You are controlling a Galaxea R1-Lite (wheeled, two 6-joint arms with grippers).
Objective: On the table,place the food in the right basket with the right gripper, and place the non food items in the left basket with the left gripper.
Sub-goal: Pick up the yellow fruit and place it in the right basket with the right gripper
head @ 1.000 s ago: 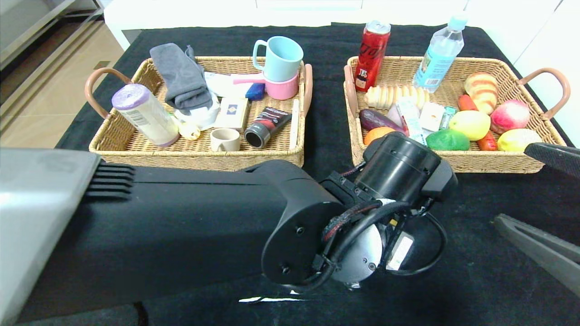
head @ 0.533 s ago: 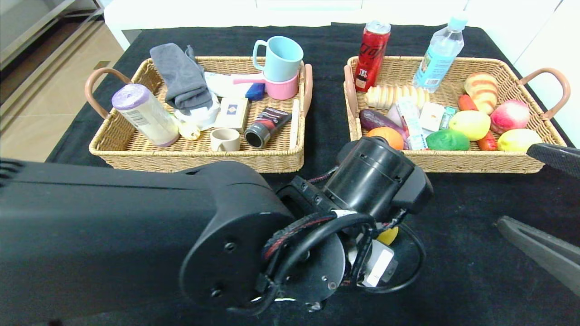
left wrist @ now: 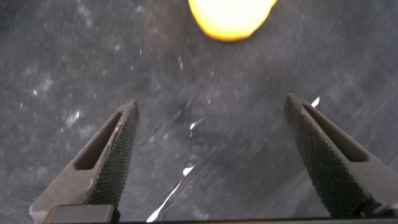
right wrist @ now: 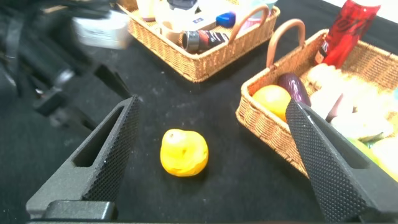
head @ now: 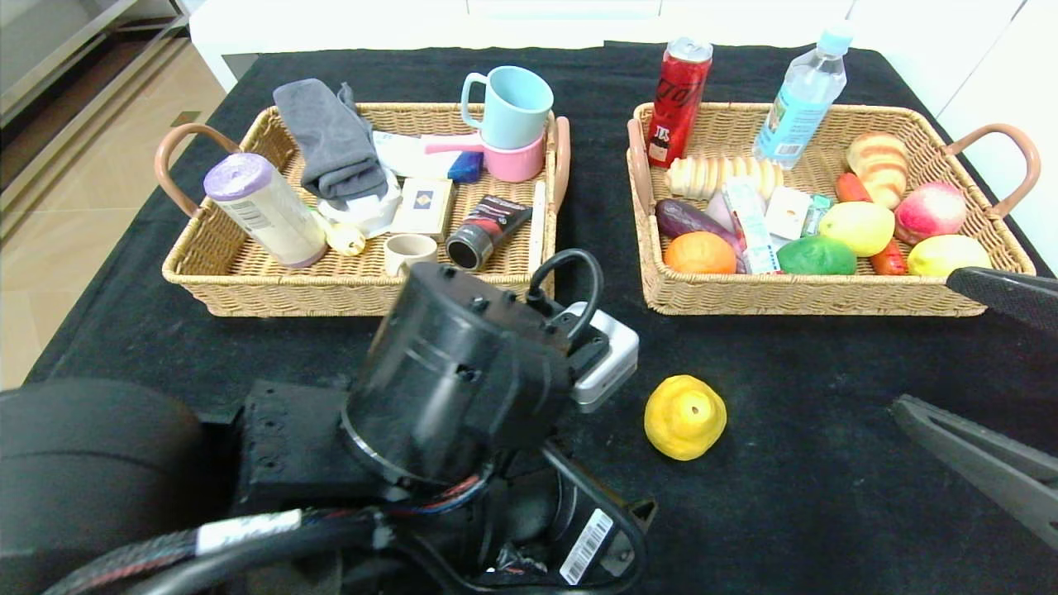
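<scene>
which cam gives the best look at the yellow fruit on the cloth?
Right wrist view: the yellow fruit sits whole and unobstructed on the table. Head view also shows it whole, but farther off. Left wrist view catches only its cropped edge.

On the bench [head: 826, 397], a lone fruit [head: 685, 416] lies in front of the gap between two baskets, nearer the right basket [head: 826, 293] than the left basket [head: 364, 289]. The left end effector [left wrist: 211, 155] sits just beside the fruit on its left, at the bench's near edge; the right end effector [right wrist: 211, 155] stands off to the fruit's right.
</scene>
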